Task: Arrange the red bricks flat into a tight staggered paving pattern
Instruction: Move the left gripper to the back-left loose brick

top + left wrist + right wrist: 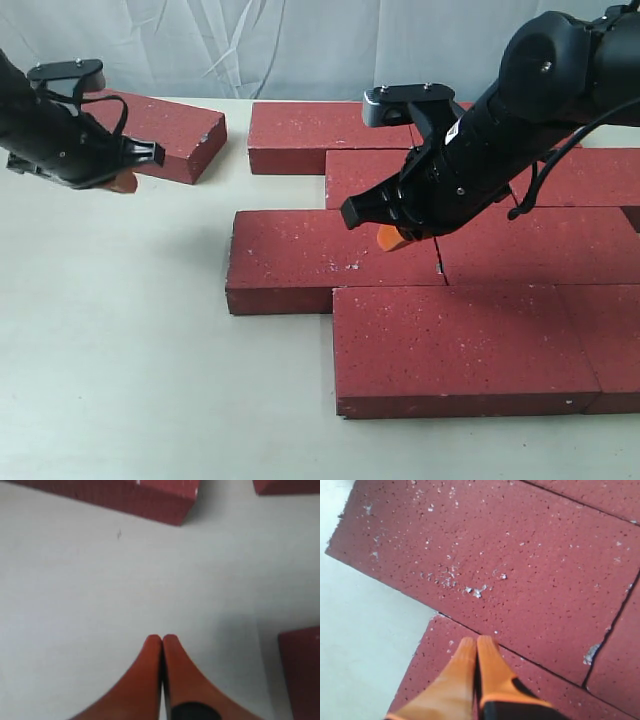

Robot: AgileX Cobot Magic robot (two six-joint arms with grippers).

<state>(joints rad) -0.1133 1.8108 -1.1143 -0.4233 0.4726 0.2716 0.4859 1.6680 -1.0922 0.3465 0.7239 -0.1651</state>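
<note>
Here, dark-red speckled bricks (450, 345) lying flat, white flecks, left fingers (145, 680) together, right fingers (460, 675) together.

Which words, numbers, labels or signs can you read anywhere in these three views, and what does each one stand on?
None: no readable text shows in any view.
The red bricks carry only white flecks and chips, no lettering.
The table is plain.
</note>
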